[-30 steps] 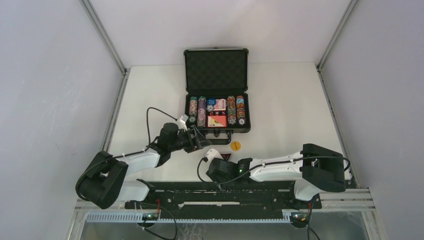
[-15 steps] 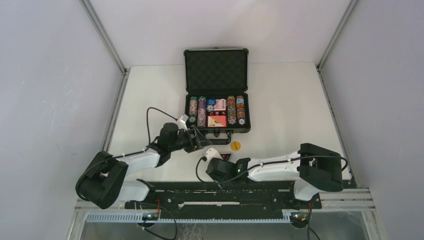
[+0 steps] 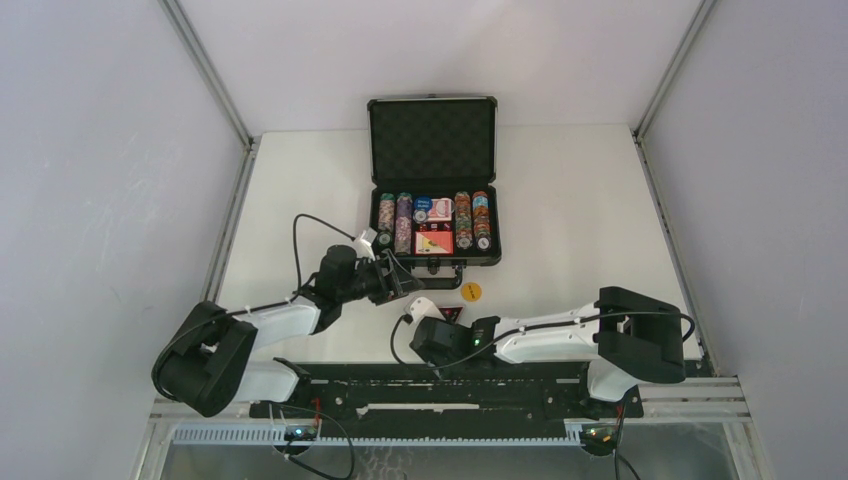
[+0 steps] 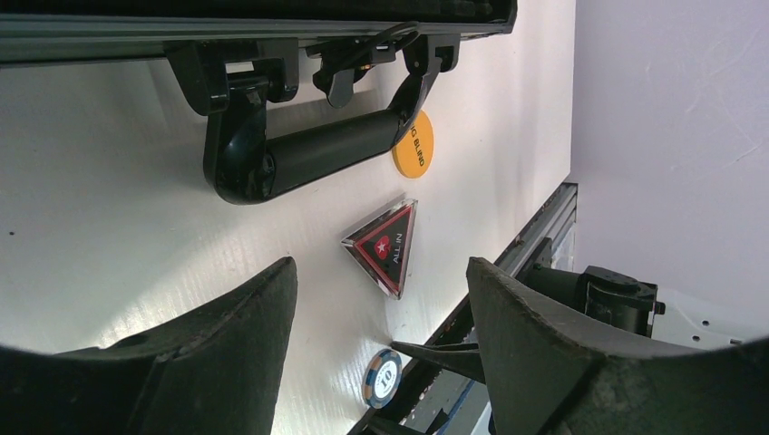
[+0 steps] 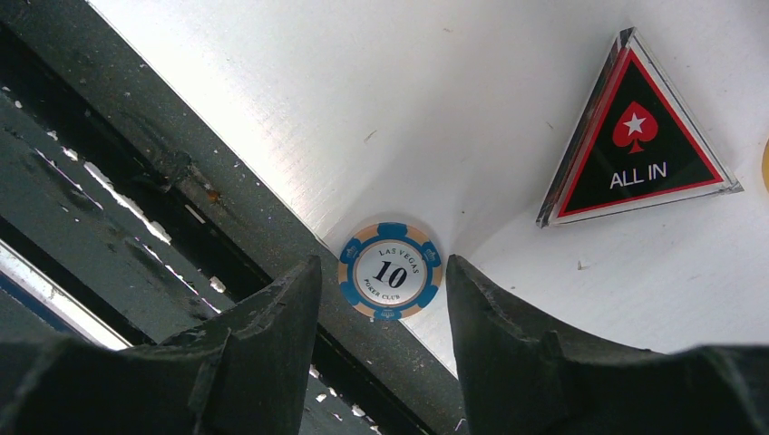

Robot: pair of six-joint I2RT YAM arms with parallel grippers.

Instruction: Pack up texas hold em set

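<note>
– Four rows of poker chips (image 3: 386,212) are counted from above, are they not?
– Yes. In the top view the briefcase (image 3: 433,260) is seen open at the middle of the table (image 3: 560,200), with its foam-lined lid (image 3: 432,140) raised at the far side. Two chip rows are packed at the left and two at the right. Red card boxes (image 3: 434,241) are bedded between them.
– What is found outside it?
– A yellow dealer button (image 3: 470,291) is laid just near of the case. A triangular marker (image 3: 452,313) is laid nearer again. Both arms are reached in close around them.
– And from the left wrist?
– The left gripper (image 4: 381,272) is held with jaws spread, with bare table and the marker's corner framed between them. The handle (image 4: 308,154) of the case is seen ahead, and the yellow button is partly hidden behind one end of it. The marker, lettered ALL IN, is set apart from both. A blue chip (image 4: 383,376) is placed at the table's near edge, beside the rail (image 4: 535,240).
– From the right wrist?
– The right gripper (image 5: 381,265) is held with jaws spread either side of that chip, which is marked 10 and laid flat. Whether it is touched cannot be told. The marker is seen off to the right.
</note>
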